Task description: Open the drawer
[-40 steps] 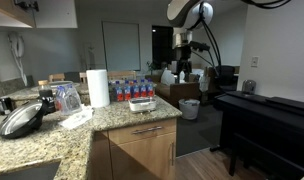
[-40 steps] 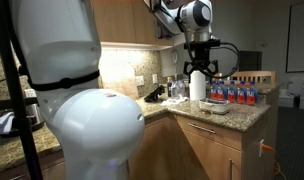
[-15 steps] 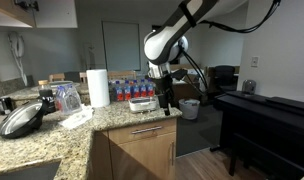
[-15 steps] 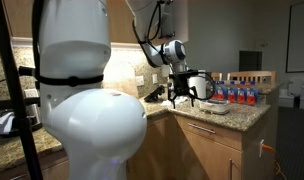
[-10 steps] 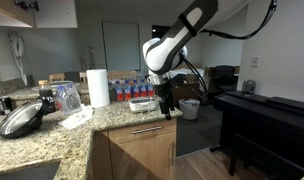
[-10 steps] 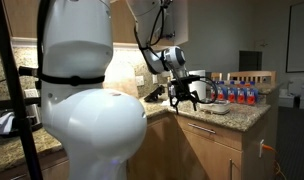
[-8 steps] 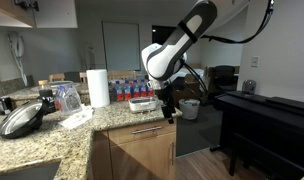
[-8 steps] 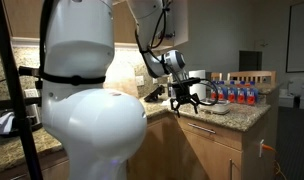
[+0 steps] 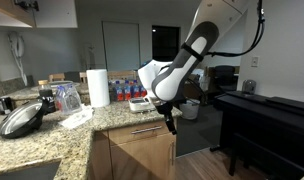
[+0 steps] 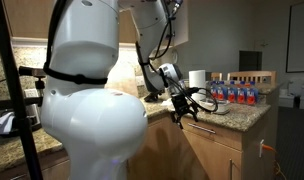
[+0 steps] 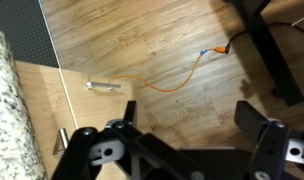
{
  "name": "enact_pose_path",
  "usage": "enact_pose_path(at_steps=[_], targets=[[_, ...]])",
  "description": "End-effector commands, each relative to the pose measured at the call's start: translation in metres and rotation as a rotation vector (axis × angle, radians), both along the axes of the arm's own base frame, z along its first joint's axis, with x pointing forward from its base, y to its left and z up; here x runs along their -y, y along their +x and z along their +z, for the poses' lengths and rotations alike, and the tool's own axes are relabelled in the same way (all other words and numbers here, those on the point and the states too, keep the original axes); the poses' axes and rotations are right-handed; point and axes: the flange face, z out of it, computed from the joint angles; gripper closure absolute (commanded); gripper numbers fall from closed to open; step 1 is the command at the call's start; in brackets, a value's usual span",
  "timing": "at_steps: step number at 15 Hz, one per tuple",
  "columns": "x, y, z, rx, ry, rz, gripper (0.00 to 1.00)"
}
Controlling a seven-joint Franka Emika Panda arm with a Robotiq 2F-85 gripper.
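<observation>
The drawer (image 9: 142, 133) is a shallow light-wood front just under the granite counter, shut, with a horizontal silver bar handle (image 9: 147, 130). In both exterior views my gripper (image 9: 171, 120) hangs off the counter's corner, level with the drawer front and beside its end. It (image 10: 184, 110) stands open, just left of the drawer (image 10: 214, 134). The wrist view looks down along the cabinet face: the gripper (image 11: 167, 128) is open over the wooden floor, nothing between its fingers (image 11: 264, 135). The drawer's handle (image 11: 62, 136) shows at the left edge, apart from the fingers.
On the counter stand a paper towel roll (image 9: 97, 87), water bottles (image 9: 127, 91), a small tray (image 9: 142, 103) and a pan (image 9: 22, 118). A black piano (image 9: 264, 115) fills the right. An orange cable (image 11: 177, 78) lies on the floor. A lower door handle (image 11: 103, 87) juts out.
The arm has swung down and forward, and the gripper dropped from above the counter's edge to the level of the drawer front. Its jaws stayed open.
</observation>
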Motion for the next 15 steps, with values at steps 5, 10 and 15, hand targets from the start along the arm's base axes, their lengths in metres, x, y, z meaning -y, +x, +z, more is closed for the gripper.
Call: enact_pose_path(at_steps=[5, 10, 15], targets=[[-0.020, -0.033, -0.026, 0.122, 0.213, 0.278, 0.00], [-0.038, -0.064, -0.044, 0.182, 0.309, 0.347, 0.00], [-0.039, -0.072, -0.046, 0.188, 0.324, 0.356, 0.00]])
